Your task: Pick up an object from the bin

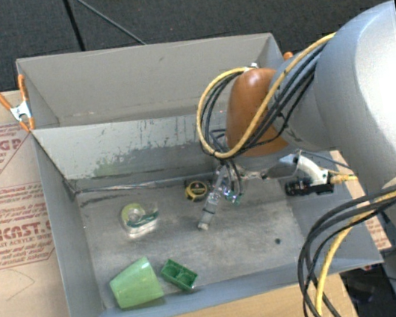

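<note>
**A:** Where's the tool [228, 189]?
**B:** Mid of the grey metal bin [141, 137], right by a little grey stick [206, 219]. Open or shut? Can't tell.
**A:** Tips?
**B:** Go down slow, centre on the stick, and don't bump the small yellow-black ring [196, 188] nr it.

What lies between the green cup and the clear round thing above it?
Nothing: the camera view shows bare bin floor between the green cup and the clear round thing.
</note>
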